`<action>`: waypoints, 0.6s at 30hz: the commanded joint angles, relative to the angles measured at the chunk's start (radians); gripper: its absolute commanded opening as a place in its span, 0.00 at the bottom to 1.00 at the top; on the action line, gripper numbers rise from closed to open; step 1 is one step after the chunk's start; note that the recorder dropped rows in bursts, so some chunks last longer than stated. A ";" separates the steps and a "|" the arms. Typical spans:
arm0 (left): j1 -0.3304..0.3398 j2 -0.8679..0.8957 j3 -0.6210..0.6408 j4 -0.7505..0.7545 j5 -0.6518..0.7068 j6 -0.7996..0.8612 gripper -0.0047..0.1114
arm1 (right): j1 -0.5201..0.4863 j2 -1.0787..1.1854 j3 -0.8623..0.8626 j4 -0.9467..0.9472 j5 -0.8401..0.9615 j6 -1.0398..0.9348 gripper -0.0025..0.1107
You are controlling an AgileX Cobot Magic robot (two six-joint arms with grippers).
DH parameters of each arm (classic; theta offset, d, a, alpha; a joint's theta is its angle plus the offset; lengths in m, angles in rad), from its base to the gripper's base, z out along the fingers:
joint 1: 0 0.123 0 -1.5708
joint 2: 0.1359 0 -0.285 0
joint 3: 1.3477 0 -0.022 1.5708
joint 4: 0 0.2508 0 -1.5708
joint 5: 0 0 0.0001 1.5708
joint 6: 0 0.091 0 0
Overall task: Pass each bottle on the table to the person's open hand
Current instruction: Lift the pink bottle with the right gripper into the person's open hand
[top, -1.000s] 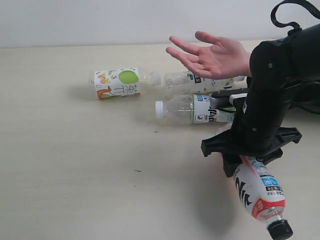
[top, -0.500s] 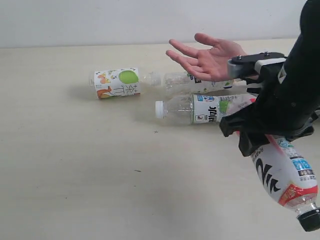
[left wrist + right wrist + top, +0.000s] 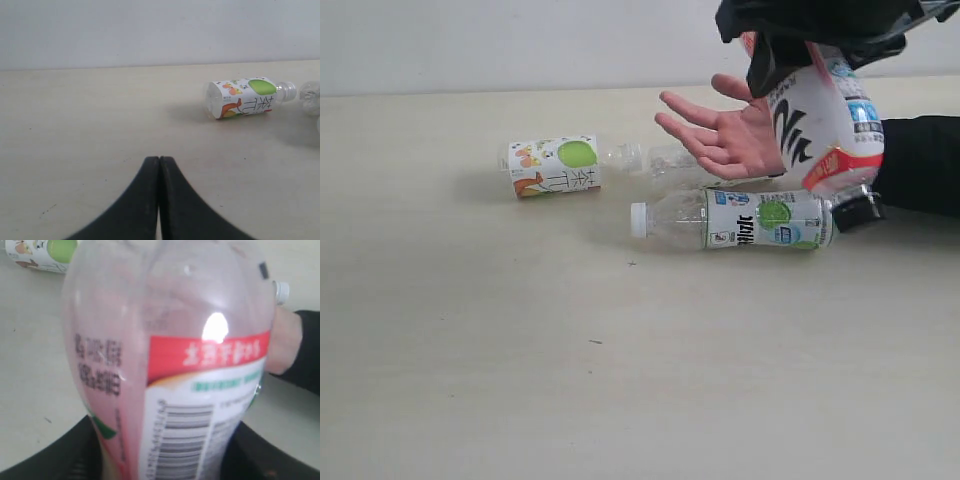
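My right gripper (image 3: 798, 42) hangs at the top right, shut on the pink-labelled bottle (image 3: 823, 112), whose black cap (image 3: 858, 210) points down. This bottle hovers just right of the person's open hand (image 3: 720, 135), close to the palm, and it fills the right wrist view (image 3: 170, 355) between my right gripper (image 3: 165, 450) fingers. On the table (image 3: 520, 340) lie a white-labelled bottle with a green spot (image 3: 555, 165), a second clear bottle (image 3: 665, 160) partly hidden behind the hand, and the slim white-capped bottle (image 3: 730, 220). My left gripper (image 3: 159, 160) is shut and holds nothing.
The person's black sleeve (image 3: 920, 165) stretches in from the right edge above the table. A pale wall (image 3: 520, 40) closes off the far side. In the left wrist view the green-spot bottle (image 3: 242, 97) lies ahead, with another bottle's end (image 3: 312, 95) at the frame edge.
My right gripper has lifted the pink-labelled bottle from low at the front right up and back to beside the open hand. The hand and the lying bottles have stayed put.
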 commanded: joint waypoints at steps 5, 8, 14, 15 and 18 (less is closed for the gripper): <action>0.002 -0.005 0.003 -0.003 -0.003 -0.003 0.06 | -0.008 0.282 -0.246 -0.041 0.058 -0.034 0.02; 0.002 -0.005 0.003 -0.003 -0.003 -0.005 0.06 | -0.008 0.374 -0.328 -0.082 0.083 -0.030 0.02; 0.002 -0.005 0.003 -0.003 -0.003 -0.002 0.06 | -0.019 0.508 -0.431 -0.149 0.148 -0.030 0.02; 0.002 -0.005 0.003 -0.003 -0.003 -0.002 0.06 | -0.019 0.524 -0.441 -0.165 0.151 -0.030 0.02; 0.002 -0.005 0.003 -0.003 -0.003 -0.002 0.06 | -0.019 0.555 -0.456 -0.171 0.151 -0.030 0.02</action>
